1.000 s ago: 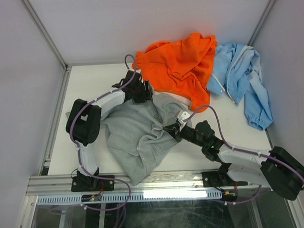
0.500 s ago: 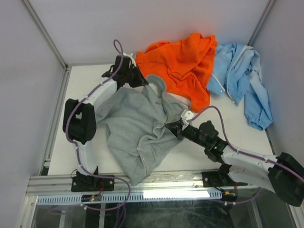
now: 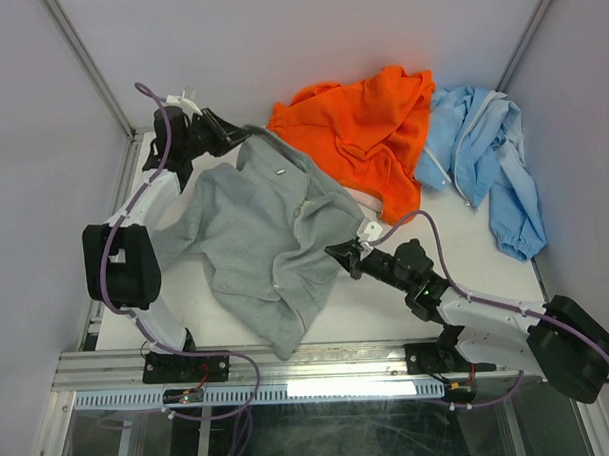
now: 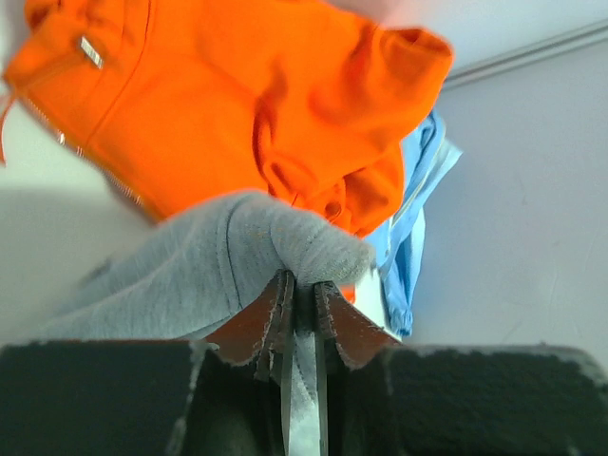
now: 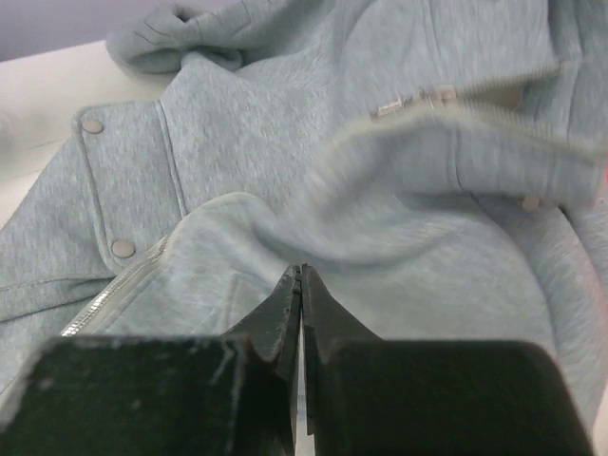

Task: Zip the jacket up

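Note:
The grey jacket point(image 3: 260, 230) lies spread and wrinkled on the white table point(image 3: 476, 267), front side up. My left gripper point(image 3: 236, 140) is at the far left back and shut on the jacket's top edge, holding it lifted; the left wrist view shows grey fleece point(image 4: 237, 256) pinched between the fingers. My right gripper point(image 3: 333, 253) is shut at the jacket's right edge, hovering empty above the cloth. The right wrist view shows the pale zipper teeth point(image 5: 109, 299) to the lower left and two snaps point(image 5: 122, 248).
A bright orange garment point(image 3: 356, 136) lies at the back centre, touching the grey jacket's upper edge. A light blue jacket point(image 3: 487, 167) lies at the back right. Grey walls close in the table on the left, back and right. A metal rail point(image 3: 319, 360) runs along the near edge.
My left arm has swung left and back with the jacket's top edge, pulling the jacket off the orange garment and spreading it leftward. My right gripper has stayed almost in place.

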Controlling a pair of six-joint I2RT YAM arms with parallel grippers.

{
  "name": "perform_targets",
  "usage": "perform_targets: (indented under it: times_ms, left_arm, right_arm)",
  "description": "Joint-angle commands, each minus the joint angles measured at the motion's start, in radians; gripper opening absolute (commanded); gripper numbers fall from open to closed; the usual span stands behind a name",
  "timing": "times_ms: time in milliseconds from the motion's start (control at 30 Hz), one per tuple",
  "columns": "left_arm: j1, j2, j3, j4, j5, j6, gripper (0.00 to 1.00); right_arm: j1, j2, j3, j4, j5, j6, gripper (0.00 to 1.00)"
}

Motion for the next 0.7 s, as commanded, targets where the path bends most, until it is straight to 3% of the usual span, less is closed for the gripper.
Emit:
perform_targets:
  times_ms: [0,100,167,300,400,467,533,667]
  left_arm:
    - [-0.024,-0.084,-0.132,0.132,-0.002,-0.008,0.15]
    - [-0.028,-0.136,-0.222,0.120,-0.032,0.004,0.40]
    - [-0.033,-0.189,-0.278,0.104,-0.070,0.024,0.44]
    - [-0.060,-0.341,-0.366,0.008,-0.178,0.087,0.59]
    - [-0.143,-0.437,-0.437,-0.042,-0.268,0.132,0.64]
    - [-0.213,-0.472,-0.484,-0.045,-0.299,0.142,0.66]
    - [-0.279,-0.467,-0.506,-0.044,-0.297,0.146,0.69]
    - [-0.331,-0.383,-0.522,0.016,-0.253,0.124,0.71]
  right_arm:
    - [0.005,0.066,0.080,0.126,-0.036,0.009,0.00]
    - [0.004,0.113,0.118,0.126,-0.027,0.015,0.00]
    - [-0.007,0.129,0.148,0.099,-0.006,0.022,0.00]
    - [-0.083,0.158,0.240,-0.042,0.004,0.062,0.09]
    - [-0.137,0.176,0.321,-0.158,-0.044,0.097,0.28]
    - [-0.154,0.199,0.385,-0.236,-0.044,0.097,0.28]
    - [-0.171,0.234,0.468,-0.345,-0.060,0.073,0.41]
    - [-0.194,0.341,0.620,-0.506,-0.060,0.057,0.50]
